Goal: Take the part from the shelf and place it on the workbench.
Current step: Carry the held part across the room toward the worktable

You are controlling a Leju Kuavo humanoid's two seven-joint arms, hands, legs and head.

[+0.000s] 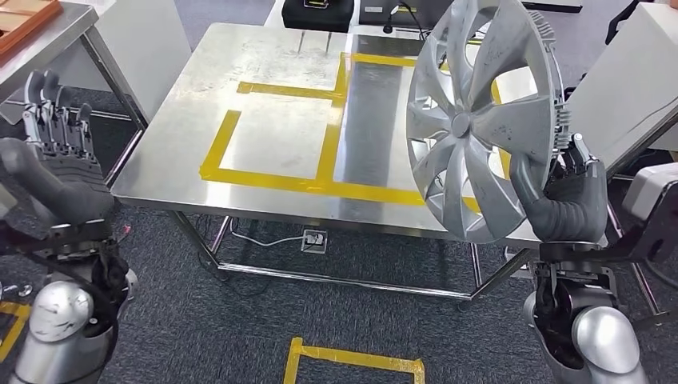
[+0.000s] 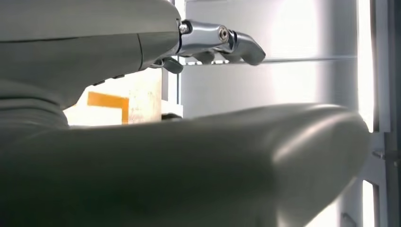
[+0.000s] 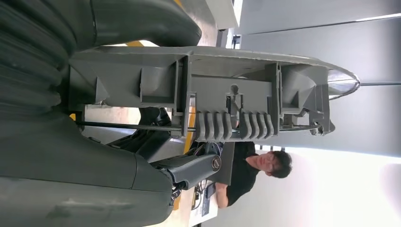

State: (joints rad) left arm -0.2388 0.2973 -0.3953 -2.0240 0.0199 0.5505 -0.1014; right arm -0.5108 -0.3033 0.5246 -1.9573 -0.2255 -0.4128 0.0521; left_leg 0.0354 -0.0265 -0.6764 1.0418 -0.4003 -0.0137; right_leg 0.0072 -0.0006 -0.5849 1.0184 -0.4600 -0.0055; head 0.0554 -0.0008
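Note:
A silver wheel cover (image 1: 480, 120) stands almost upright above the right end of the steel workbench (image 1: 272, 96). My right hand (image 1: 569, 196) grips its lower right rim from behind. The right wrist view looks along the cover's grey ribbed back (image 3: 213, 90), with my thumb (image 3: 142, 21) on one side of the rim and my dark fingers (image 3: 189, 168) on the other. My left hand (image 1: 57, 156) is raised to the left of the workbench's front corner, fingers straight and apart, holding nothing. The left wrist view has the fingertips (image 2: 236, 45) in front of a pale wall.
Yellow tape (image 1: 320, 136) marks rectangles on the workbench top. A dark case (image 1: 318, 14) sits at its far edge. A second table (image 1: 48, 40) with a wooden tray stands at the far left. A person (image 3: 255, 172) in black is behind the workbench. Tape marks the carpet (image 1: 352, 360).

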